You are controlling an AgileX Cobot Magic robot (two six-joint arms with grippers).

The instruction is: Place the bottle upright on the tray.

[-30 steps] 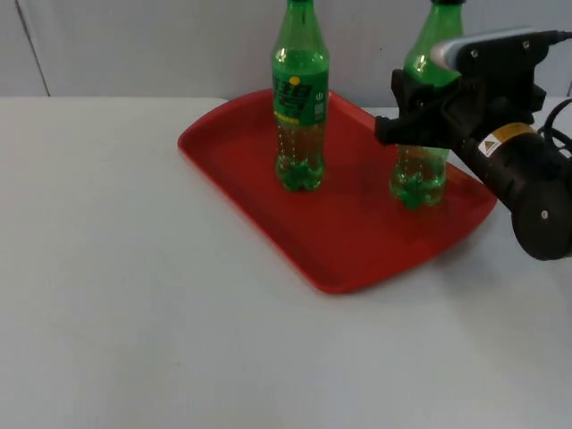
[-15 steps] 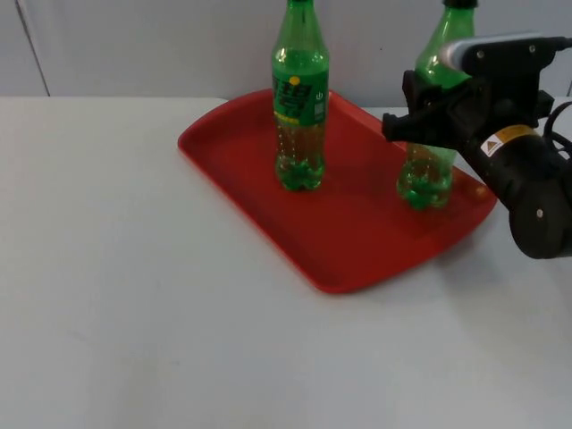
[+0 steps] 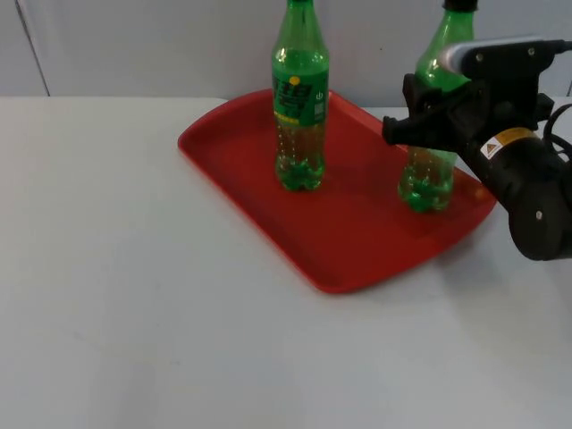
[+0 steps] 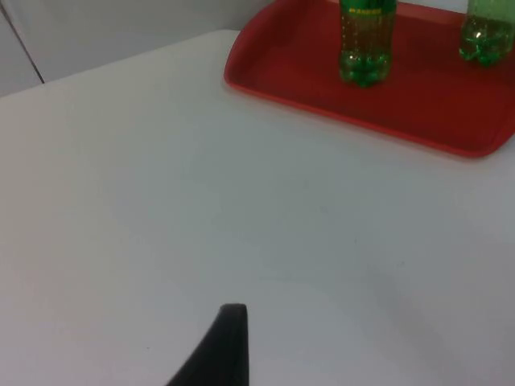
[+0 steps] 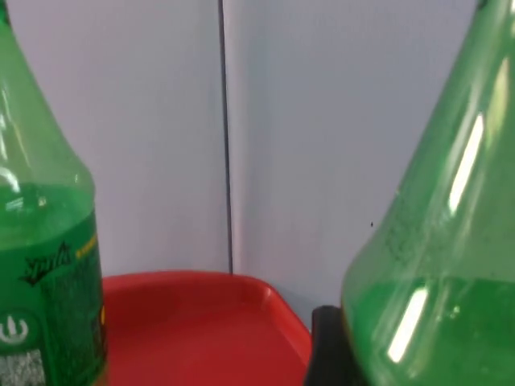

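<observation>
I see the right gripper point(image 3: 420, 125) wrapped around the upper part of a green bottle point(image 3: 427, 183), and it has the bottle pinched between its fingers. The bottle stands straight up on the red tray point(image 3: 357, 241), near the tray's right edge, with its bottom touching the tray floor. In the right wrist view the held bottle point(image 5: 434, 265) is very close, with one black finger point(image 5: 326, 346) pressed against its side.

A second green bottle point(image 3: 300, 98), the one with a label, stands upright near the tray's back edge, well apart from the held one. I see it in the left wrist view too point(image 4: 367, 40), and in the right wrist view point(image 5: 44, 265).

The left gripper point(image 4: 217, 350) waits over the bare white table point(image 3: 134, 295), well away from the tray's front left corner. I cannot tell if its fingers are open or closed.

Compared with one second ago, the held bottle and the right gripper have slid a little toward the tray's right edge. Since half a second ago almost nothing has moved. The labelled bottle has stayed put.
</observation>
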